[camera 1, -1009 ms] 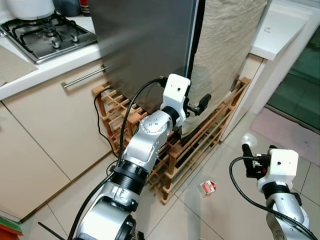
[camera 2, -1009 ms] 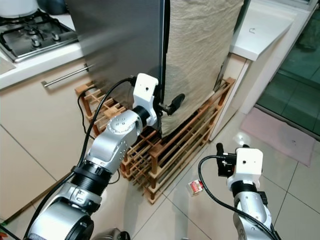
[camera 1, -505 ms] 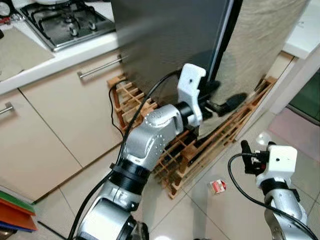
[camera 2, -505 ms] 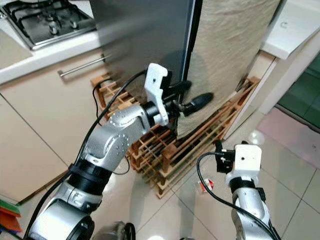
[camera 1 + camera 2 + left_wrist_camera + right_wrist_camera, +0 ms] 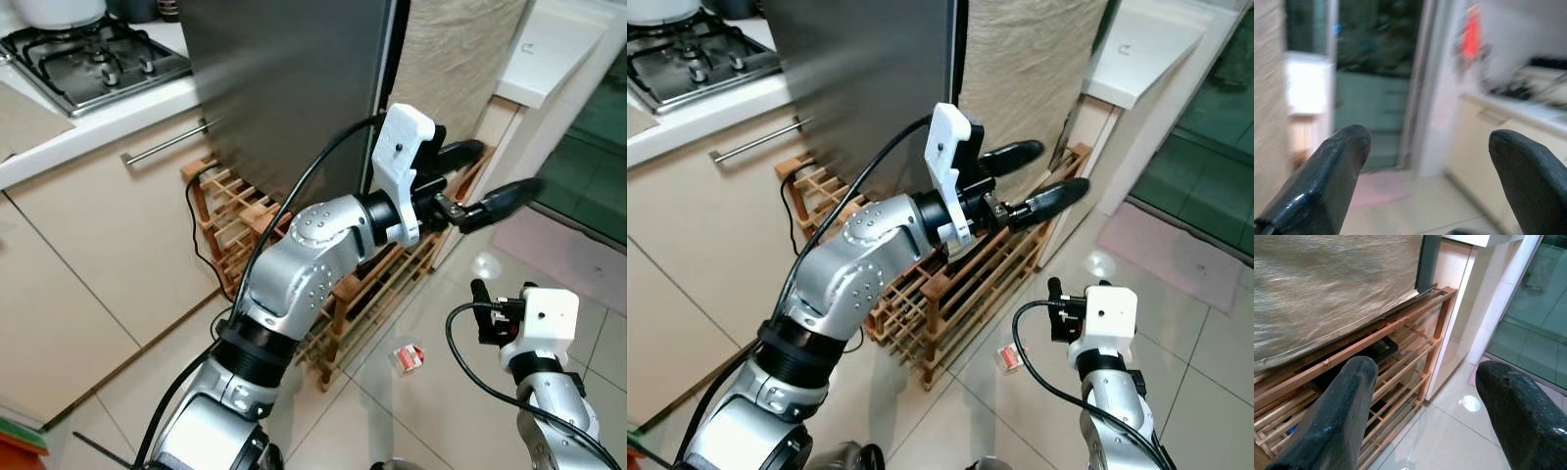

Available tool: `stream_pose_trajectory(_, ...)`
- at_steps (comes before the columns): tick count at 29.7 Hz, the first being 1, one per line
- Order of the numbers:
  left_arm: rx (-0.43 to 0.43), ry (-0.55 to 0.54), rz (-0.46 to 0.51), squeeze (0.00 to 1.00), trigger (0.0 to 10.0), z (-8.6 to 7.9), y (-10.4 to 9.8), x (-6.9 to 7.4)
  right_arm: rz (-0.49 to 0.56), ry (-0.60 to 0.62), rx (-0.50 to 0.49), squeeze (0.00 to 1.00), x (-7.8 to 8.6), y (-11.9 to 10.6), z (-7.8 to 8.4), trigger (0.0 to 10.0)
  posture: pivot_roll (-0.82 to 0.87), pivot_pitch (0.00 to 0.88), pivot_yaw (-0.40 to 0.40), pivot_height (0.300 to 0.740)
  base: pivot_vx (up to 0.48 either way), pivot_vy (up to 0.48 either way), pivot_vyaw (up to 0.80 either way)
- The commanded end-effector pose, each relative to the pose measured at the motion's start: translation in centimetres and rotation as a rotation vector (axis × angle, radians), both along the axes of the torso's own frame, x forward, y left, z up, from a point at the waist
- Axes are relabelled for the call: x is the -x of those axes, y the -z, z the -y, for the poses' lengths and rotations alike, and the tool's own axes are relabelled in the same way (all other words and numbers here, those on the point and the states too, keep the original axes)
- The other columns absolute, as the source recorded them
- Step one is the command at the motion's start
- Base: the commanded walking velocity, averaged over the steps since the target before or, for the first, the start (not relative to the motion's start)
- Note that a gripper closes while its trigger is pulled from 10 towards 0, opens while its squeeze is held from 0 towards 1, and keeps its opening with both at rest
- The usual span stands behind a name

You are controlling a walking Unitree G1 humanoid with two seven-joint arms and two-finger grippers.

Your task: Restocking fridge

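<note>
The fridge (image 5: 284,88) is a tall steel-grey box with its door shut and a dark seam along its right edge. Beside it hangs a beige cloth (image 5: 460,49). My left gripper (image 5: 509,164) is raised in front of that cloth, to the right of the seam. It is open, holds nothing and points away from the fridge. The blurred left wrist view has its two fingers (image 5: 1337,171) wide apart. My right gripper (image 5: 482,311) hangs low at the right over the floor tiles, open and empty, its fingers (image 5: 1342,416) facing the wooden rack (image 5: 1400,347).
A wooden wine rack (image 5: 235,211) stands on the floor against the fridge's base. A small red and white packet (image 5: 409,355) lies on the tiles. A gas hob (image 5: 93,59) sits on the white counter at the left, above cream cupboards. A white unit (image 5: 549,54) and a pink mat (image 5: 578,255) are at the right.
My left gripper has swung away from the fridge's edge, up and to the right, and its fingers now point outward. The camera has shifted. The right arm has barely moved.
</note>
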State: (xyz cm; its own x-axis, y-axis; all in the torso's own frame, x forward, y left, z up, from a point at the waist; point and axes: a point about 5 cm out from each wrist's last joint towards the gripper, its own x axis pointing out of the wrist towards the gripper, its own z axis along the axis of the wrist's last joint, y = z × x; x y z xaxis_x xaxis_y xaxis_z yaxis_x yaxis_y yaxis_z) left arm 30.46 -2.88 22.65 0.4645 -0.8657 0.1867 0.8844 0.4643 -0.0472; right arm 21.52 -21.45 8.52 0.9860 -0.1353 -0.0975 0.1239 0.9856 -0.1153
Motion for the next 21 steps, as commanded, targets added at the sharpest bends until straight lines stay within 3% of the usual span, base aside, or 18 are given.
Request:
stream_pose_trajectory(1, -0.039, -0.07, 0.032, 0.0, 10.0, 0.1, 0.1, -0.6, 0.004, 0.005, 0.01, 0.0, -0.1, 0.0, 0.2, 10.0, -0.01, 0.052, 0.013, 0.74, 0.0, 0.0, 0.0)
stream_pose_trajectory(2, -0.072, -0.14, 0.023, 0.0, 10.0, -0.3, 1.2, -1.2, 0.009, 0.005, 0.011, 0.0, -0.1, -0.1, 0.3, 10.0, -0.01, 0.05, 0.013, 0.74, 0.0, 0.0, 0.0)
stream_pose_trajectory(5, -0.1, -0.199, 0.015, 0.0, 10.0, -0.5, 2.0, -1.6, 0.014, 0.005, 0.01, 0.0, 0.0, -0.2, 0.4, 10.0, -0.01, 0.051, 0.015, 0.74, 0.0, 0.0, 0.0)
stream_pose_trajectory(16, -0.105, -0.303, 0.053, 0.0, 10.0, -1.0, 2.2, -2.2, 0.002, 0.005, 0.007, 0.0, 0.4, 0.1, 0.2, 10.0, 0.0, 0.05, 0.018, 0.74, 0.0, 0.0, 0.0)
stream_pose_trajectory(21, -0.105, -0.348, 0.054, 0.0, 10.0, -2.1, 2.4, -2.4, 0.003, 0.007, 0.011, 0.0, 0.4, 0.1, 0.5, 10.0, 0.0, 0.043, 0.016, 0.74, 0.0, 0.0, 0.0)
